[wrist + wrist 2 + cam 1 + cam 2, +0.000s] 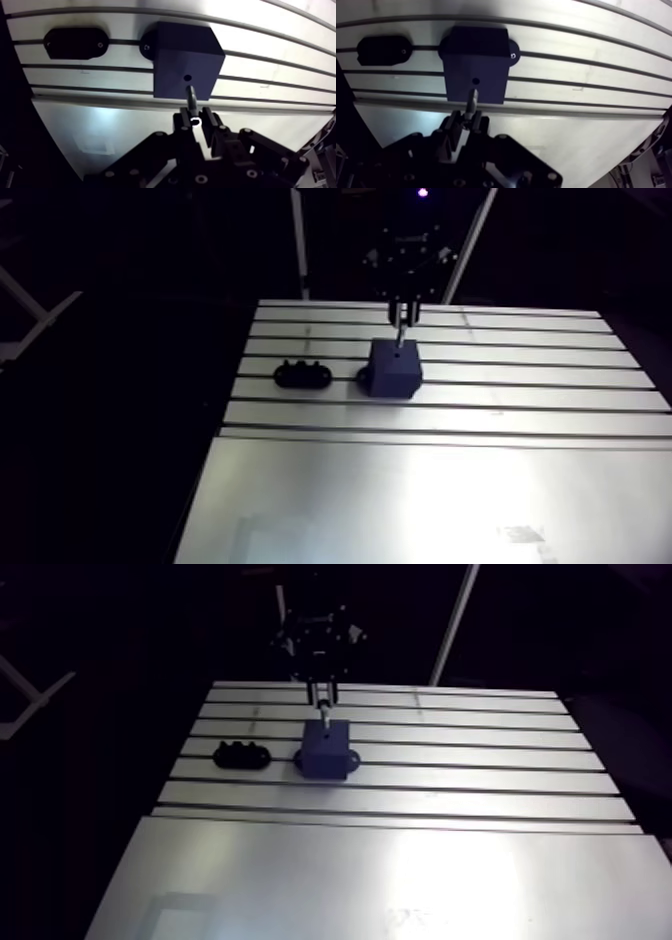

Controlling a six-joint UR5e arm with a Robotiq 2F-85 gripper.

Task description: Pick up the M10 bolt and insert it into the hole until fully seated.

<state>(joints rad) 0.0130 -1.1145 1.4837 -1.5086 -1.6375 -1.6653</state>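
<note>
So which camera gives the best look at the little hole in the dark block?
The wrist view. It looks down on the block, and the hole shows as a dark dot just ahead of the bolt held in the jaws. The arm view shows the block small and far off, its hole just a tiny dark dot.

The tabletop (520, 378) is pale silver, striped across with thin dark slots; its nearer part is a plain silver sheet with a bright patch of glare. The block (185, 60) is dark, perhaps navy or black in this dim light, with one small black hole (187, 78) in its face. The flat oval piece (75, 42) is matt black. The bolt (191, 97) is dull grey metal, the claw (196, 119) black.
</note>
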